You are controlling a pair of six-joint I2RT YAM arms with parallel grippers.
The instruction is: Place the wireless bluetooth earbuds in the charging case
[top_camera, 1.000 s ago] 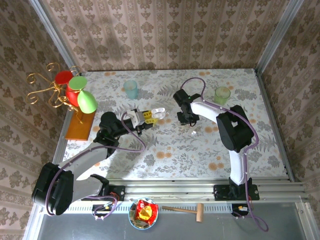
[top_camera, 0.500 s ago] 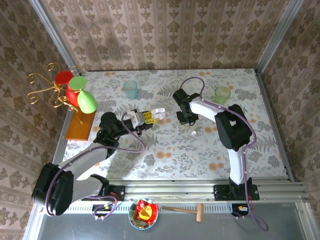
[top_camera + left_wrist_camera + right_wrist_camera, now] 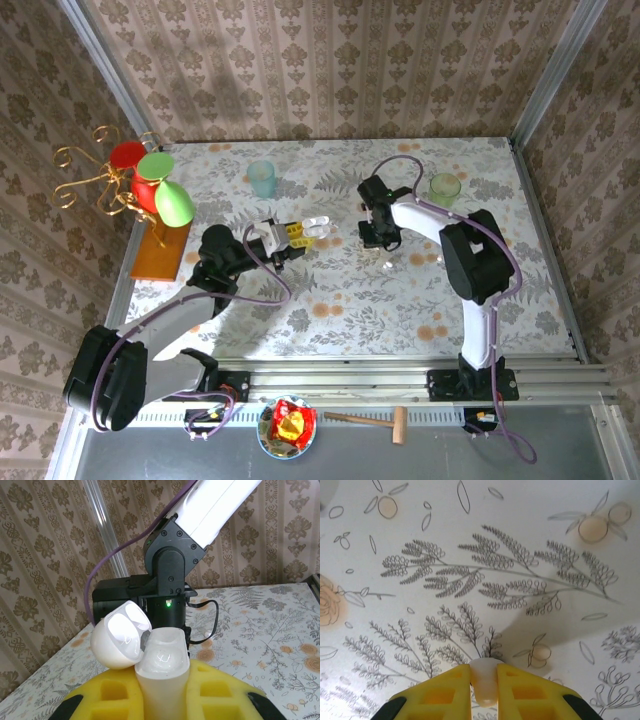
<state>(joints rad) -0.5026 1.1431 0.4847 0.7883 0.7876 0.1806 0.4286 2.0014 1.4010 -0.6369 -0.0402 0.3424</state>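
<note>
My left gripper (image 3: pixel 292 235) is shut on the white charging case (image 3: pixel 163 666), held upright between its yellow fingers (image 3: pixel 220 692). The case's rounded lid (image 3: pixel 120 640) is flipped open to the left, and its well looks empty. In the top view the case (image 3: pixel 317 227) sits left of the right gripper (image 3: pixel 382 240). That gripper (image 3: pixel 484 674) points down just above the flowered table (image 3: pixel 520 540) and is shut on a small white earbud (image 3: pixel 484 690). Another tiny whitish earbud (image 3: pixel 386 266) lies on the table just in front of it.
A teal cup (image 3: pixel 262 178) stands at the back middle and a green cup (image 3: pixel 444 188) at the back right. A gold wire stand with red and green glasses (image 3: pixel 150 185) rests on a wooden board (image 3: pixel 160 250) at the left. The right arm's black wrist (image 3: pixel 167 580) looms behind the case.
The right gripper has turned slightly and its jaws have closed in. The left arm and the case have stayed still.
</note>
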